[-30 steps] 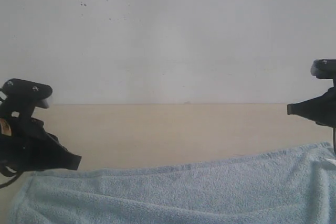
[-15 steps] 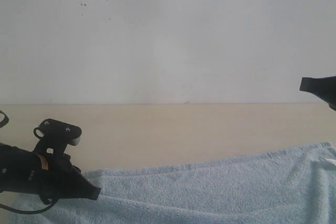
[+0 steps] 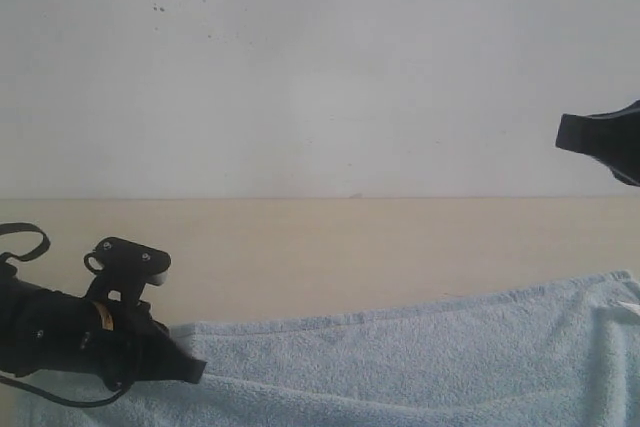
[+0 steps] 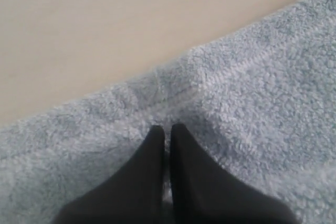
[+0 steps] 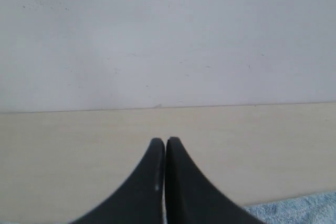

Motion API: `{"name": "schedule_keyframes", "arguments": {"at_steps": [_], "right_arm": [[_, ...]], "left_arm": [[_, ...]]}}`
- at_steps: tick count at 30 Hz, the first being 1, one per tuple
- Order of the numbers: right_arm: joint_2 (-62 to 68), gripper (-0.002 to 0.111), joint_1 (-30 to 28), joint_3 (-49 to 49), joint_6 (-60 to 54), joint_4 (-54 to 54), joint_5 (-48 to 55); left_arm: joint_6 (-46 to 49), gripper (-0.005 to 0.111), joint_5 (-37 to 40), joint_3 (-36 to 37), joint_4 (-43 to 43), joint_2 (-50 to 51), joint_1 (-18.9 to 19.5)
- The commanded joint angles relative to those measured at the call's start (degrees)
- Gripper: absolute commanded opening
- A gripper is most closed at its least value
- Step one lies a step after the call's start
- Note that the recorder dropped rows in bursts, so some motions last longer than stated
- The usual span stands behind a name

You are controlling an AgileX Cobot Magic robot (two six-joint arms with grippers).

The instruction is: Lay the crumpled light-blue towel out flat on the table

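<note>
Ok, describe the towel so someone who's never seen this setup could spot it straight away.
Start at the wide pale beige table below the white wall. On its nearer part lies the towel, light blue and fluffy with a hemmed border, the only soft cloth there.

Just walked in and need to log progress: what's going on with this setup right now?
A two-armed robot is flattening a light-blue towel on the beige table. The left gripper is low at the towel's far hem, jaws shut, tips against the cloth; whether they pinch it is unclear. The right gripper hangs in the air, jaws shut, empty. The visible towel looks mostly spread.
</note>
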Motion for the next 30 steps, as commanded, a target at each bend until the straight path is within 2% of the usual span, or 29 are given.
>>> {"name": "schedule_keyframes", "arguments": {"at_steps": [1, 16, 21, 26, 30], "right_arm": [[-2.1, 0.0, 1.6, 0.2, 0.4, -0.1, 1.6], [-3.2, 0.0, 2.5, 0.2, 0.0, -0.1, 6.4], [-3.2, 0.0, 2.5, 0.2, -0.5, -0.1, 6.6], [-3.2, 0.0, 2.5, 0.2, -0.6, -0.1, 6.7], [-3.2, 0.0, 2.5, 0.2, -2.0, -0.1, 6.9]], "left_arm": [[-0.6, 0.004, 0.4, -2.3, -0.4, 2.2, -0.6], [-0.6, 0.004, 0.7, -7.5, -0.4, 8.8, 0.0], [-0.6, 0.004, 5.6, -7.2, -0.4, 7.6, 3.1], [0.8, 0.004, 7.0, -3.4, 0.3, 5.6, 8.8], [2.0, 0.004, 6.2, -2.5, 0.4, 2.4, 8.7]]}}
